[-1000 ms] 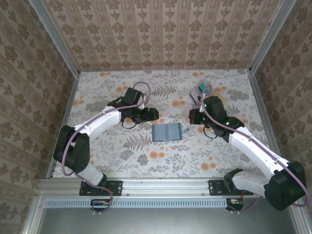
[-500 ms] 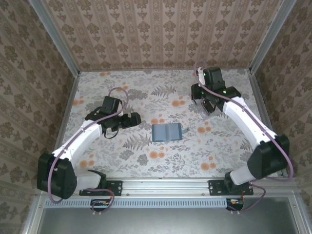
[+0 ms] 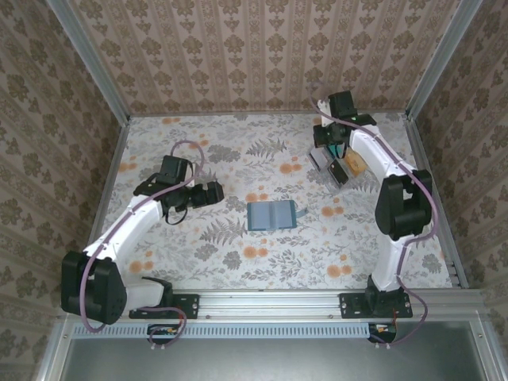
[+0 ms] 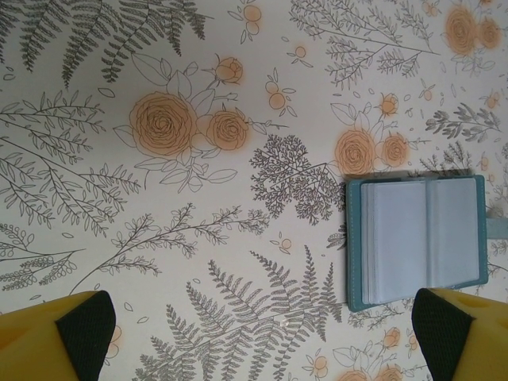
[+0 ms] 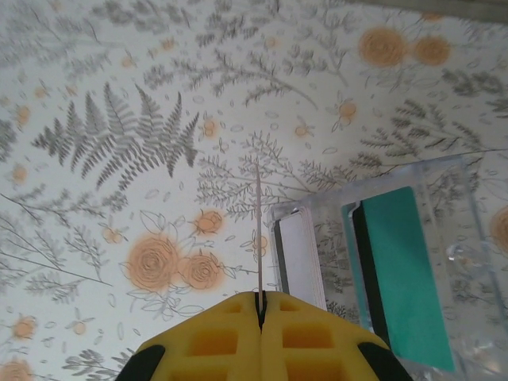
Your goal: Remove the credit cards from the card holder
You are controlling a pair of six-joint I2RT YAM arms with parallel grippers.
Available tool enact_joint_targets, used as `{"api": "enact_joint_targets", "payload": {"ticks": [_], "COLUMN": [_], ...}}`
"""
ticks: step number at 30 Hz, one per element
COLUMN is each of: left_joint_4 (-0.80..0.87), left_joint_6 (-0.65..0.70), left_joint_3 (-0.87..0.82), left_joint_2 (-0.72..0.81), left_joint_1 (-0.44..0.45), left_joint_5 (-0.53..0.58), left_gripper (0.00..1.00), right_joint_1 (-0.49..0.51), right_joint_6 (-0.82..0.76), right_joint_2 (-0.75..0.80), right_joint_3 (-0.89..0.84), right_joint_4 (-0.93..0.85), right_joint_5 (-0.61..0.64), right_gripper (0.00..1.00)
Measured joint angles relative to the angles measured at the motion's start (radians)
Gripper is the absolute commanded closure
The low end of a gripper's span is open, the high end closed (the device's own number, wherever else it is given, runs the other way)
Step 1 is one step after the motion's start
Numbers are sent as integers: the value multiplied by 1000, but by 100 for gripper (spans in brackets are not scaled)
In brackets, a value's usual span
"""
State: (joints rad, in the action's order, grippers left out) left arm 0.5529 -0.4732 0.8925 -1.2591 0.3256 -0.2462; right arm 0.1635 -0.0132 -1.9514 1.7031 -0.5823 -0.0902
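"Top external view: where was the card holder [image 3: 271, 215]?"

"It lay open on the flowery table [image 3: 238, 254], in the middle, apart from both arms."

"And the left gripper [image 3: 216, 194]?"

"Its jaws stood spread wide, near the holder's left side."

"What about the right gripper [image 5: 260, 305]?"

"It was pressed together on a thin card [image 5: 259, 230] (seen edge-on), just beside a clear tray [image 5: 464, 171] that held a teal card [image 5: 397, 270] and a white card [image 5: 300, 258]."
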Motion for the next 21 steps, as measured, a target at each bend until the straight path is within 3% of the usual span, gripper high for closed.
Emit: {"api": "enact_joint_targets", "payload": {"ticks": [21], "left_joint_4": [-16], "left_joint_6": [-2], "left_joint_3": [-18], "left_joint_2": [-55], "left_joint_1": [0], "left_joint_5": [-19], "left_gripper": [0], "right_joint_1": [0], "right_joint_6": [-111], "right_joint_2": [-175], "right_joint_3": [66], "right_joint_4": [-56], "right_joint_5": [85], "right_gripper": [96]}}
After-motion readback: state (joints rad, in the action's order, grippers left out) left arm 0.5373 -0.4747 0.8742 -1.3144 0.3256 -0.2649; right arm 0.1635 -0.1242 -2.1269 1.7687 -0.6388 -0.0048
